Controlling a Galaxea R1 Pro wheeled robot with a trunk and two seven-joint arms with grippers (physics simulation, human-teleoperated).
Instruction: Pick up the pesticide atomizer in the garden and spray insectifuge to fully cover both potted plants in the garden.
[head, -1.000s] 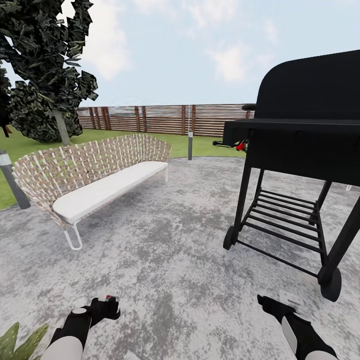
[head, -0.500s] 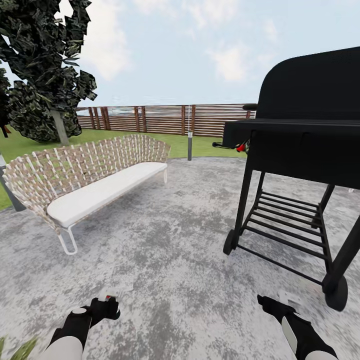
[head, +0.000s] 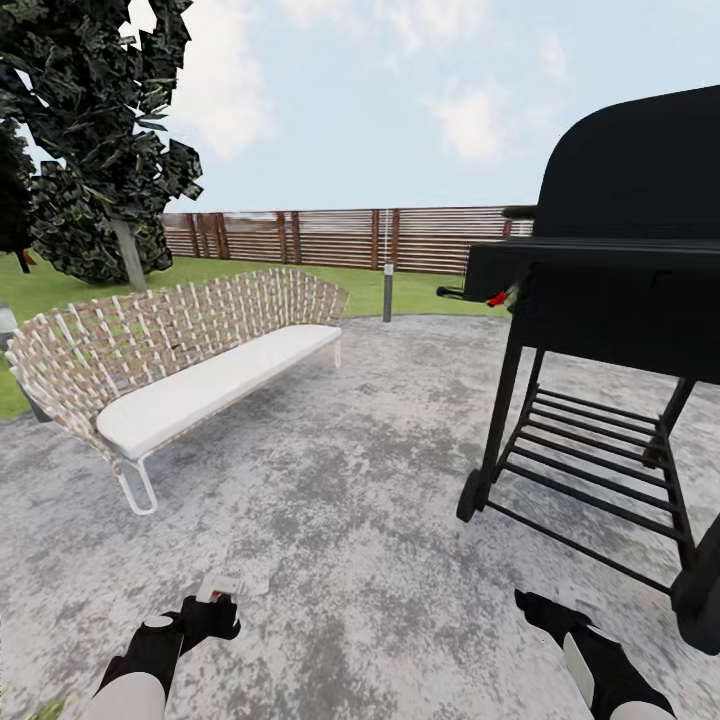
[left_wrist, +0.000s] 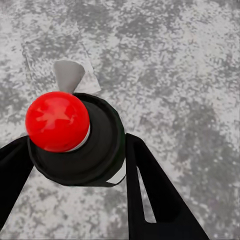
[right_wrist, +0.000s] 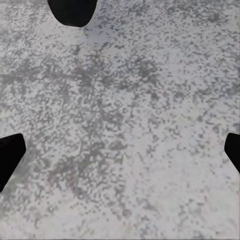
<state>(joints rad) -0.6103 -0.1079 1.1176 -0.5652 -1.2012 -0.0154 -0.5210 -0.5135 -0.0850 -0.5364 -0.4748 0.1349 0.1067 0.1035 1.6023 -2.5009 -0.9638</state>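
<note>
Carrying the atomizer (left_wrist: 75, 145) low at the frame's lower left, the left gripper (head: 205, 615) is pinching it between its jaws. Across the last second the whole view has been swinging: the bench (head: 180, 375) and grill (head: 610, 300) are sliding rightward, so the robot is turning, probably searching for the potted plants. At lower right, the right gripper's (head: 540, 607) jaws are spread, empty over the patio (head: 360, 520).
</note>
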